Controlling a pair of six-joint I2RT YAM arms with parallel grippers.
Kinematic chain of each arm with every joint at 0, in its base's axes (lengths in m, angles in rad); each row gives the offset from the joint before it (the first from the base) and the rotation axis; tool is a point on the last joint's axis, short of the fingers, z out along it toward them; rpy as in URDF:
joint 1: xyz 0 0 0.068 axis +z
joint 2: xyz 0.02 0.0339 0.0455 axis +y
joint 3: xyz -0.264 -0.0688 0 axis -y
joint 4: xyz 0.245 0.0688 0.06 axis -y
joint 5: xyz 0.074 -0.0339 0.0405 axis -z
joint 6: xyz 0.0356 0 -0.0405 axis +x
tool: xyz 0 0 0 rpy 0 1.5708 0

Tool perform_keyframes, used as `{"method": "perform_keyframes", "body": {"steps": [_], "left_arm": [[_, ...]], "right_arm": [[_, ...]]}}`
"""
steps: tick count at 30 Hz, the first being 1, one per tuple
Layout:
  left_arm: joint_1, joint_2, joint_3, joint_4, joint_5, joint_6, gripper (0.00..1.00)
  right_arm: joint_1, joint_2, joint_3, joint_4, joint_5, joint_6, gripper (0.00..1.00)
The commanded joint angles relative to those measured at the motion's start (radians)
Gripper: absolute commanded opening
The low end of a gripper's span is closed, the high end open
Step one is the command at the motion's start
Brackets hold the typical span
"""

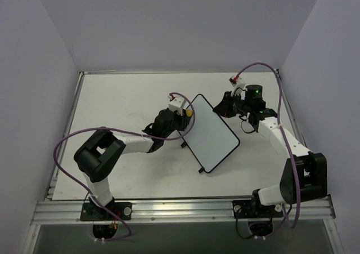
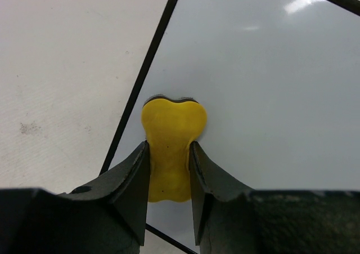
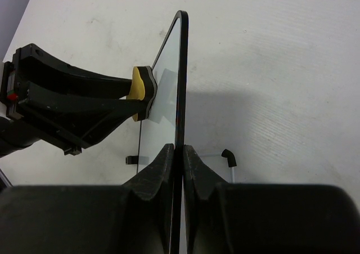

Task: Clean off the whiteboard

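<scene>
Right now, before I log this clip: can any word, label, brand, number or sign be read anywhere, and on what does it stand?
No readable text in any view.
Small white rectangular whiteboard with a thin black frame: face blank, no writing seen.
Yellow bone-shaped eraser: plain, no brand or mark.
White and red connector block on the left arm's wrist: any marking is too small to tell.
</scene>
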Motion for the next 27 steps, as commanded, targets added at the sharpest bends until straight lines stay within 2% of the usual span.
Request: {"method": "perform_keyframes", "body": {"steps": [1,6,14,27], "left_arm": [[-0.039,-0.037,-0.023,0.056,0.038,-0.006,0.02],[-0.109,-0.083,-0.067,0.076,0.016,-0.002,0.02],[-0.292,-0.108,-0.104,0.084,-0.066,0.003,0.02],[-0.343,-0.227,-0.153,0.047,-0.103,0.02,0.02]], "right_arm": [[0.025,-0.02,0.008,0.012,-0.052,0.008,0.0],[0.025,-0.02,0.002,0.018,-0.05,0.011,0.0],[0.025,-0.034,0.002,0.015,-0.047,0.014,0.0],[0.034,-0.06,-0.022,0.019,-0.032,0.031,0.0]]}}
